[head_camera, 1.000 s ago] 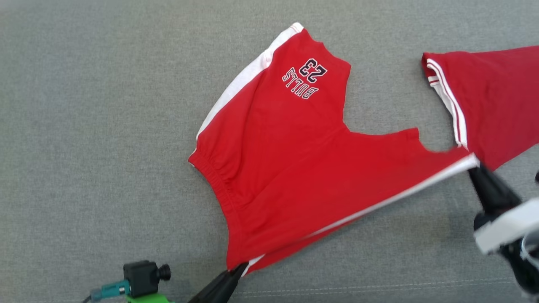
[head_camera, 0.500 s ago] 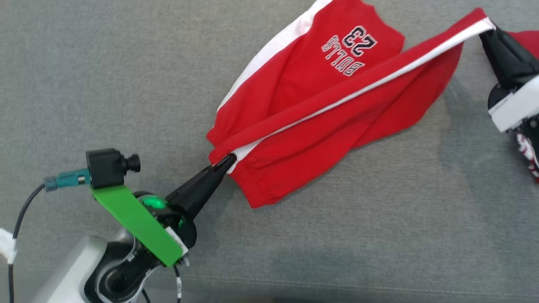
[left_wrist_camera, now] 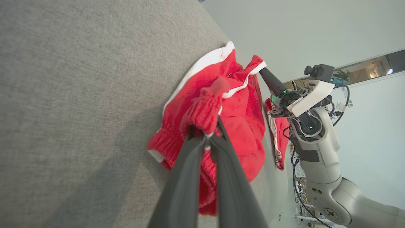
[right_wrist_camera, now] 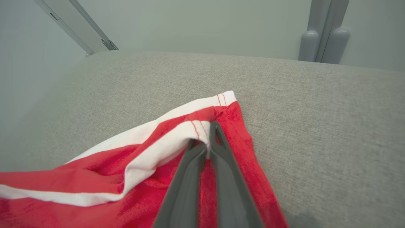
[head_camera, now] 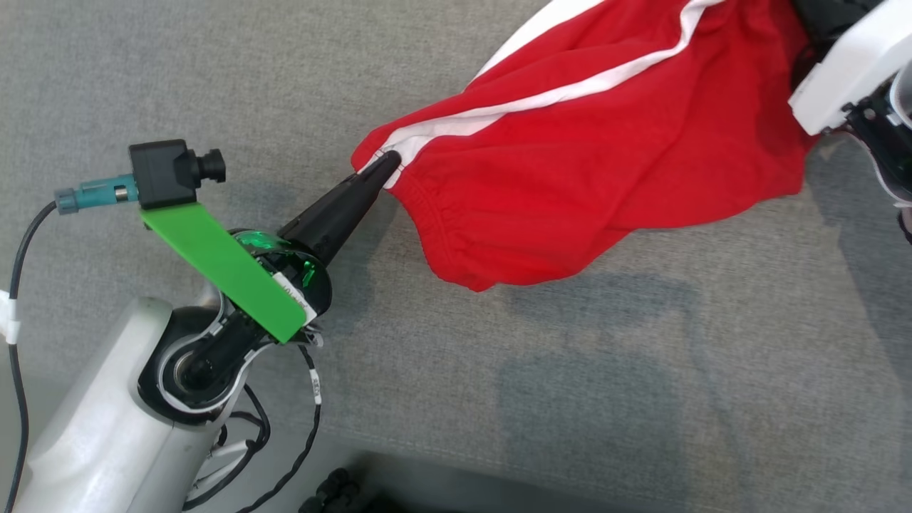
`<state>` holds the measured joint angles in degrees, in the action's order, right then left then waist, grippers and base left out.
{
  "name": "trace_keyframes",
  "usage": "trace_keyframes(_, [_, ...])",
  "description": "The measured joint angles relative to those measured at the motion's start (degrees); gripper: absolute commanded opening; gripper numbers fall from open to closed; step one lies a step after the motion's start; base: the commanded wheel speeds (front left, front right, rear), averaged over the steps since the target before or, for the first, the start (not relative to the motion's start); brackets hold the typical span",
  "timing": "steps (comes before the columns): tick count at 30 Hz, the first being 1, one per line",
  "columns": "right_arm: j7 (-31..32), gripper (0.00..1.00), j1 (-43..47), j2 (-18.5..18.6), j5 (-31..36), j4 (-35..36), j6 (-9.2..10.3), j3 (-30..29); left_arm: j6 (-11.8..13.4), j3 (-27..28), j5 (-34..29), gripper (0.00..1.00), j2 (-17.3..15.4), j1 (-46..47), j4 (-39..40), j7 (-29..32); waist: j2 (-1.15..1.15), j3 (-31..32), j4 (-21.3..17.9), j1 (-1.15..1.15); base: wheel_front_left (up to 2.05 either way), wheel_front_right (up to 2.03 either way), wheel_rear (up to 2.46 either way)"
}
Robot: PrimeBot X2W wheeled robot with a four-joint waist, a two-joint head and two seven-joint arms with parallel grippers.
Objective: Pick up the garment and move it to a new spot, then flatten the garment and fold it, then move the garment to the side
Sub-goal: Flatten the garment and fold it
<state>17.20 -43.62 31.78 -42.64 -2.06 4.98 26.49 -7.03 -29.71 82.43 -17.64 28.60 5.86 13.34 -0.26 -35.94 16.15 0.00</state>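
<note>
Since both grips sit on one white side stripe [head_camera: 570, 91], one at each end, I read this as a fold: that side of the red shorts [head_camera: 605, 157] is brought over the other leg, to lie along the other white stripe.

- Left gripper [head_camera: 385, 165]: middle left of the head view, fingers clenched on the waistband corner where the stripe meets the gathered elastic [head_camera: 445, 214]. In the left wrist view the elastic bunches just past the tips, pinched between both fingers.
- Right gripper [right_wrist_camera: 208, 139]: fingers closed on the hem corner of the stripe, by the red stitching. In the right wrist view the cloth trails back to the lower left of the frame.
- Shorts: they span from centre to upper right of the head view over the grey upholstered surface [head_camera: 214, 71], belly lying below the slack stripe. Most of it lies on the surface, with only the gripped edge lifted. In the left wrist view the far leg rests on the surface.
- A second red garment [left_wrist_camera: 278, 148] lies beyond the right gripper in the left wrist view, apart from the shorts.
</note>
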Motion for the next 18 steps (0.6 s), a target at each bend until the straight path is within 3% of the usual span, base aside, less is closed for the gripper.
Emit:
trace_keyframes(4, [0.6,0.0,-2.79,-1.53,0.65,-2.12,-0.63,1.4,-0.01,0.11,0.22,0.0,0.77,0.87,-2.2,0.2,0.0,-1.84,1.73,0.0,0.0,0.0,0.0])
trace_keyframes(18, [2.24,0.0,-11.59,-0.99,4.16,-9.96,-1.44,1.42,-0.05,-0.3,1.8,0.0,2.96,3.56,-6.08,0.31,0.0,-2.92,4.12,0.0,0.0,0.0,0.0])
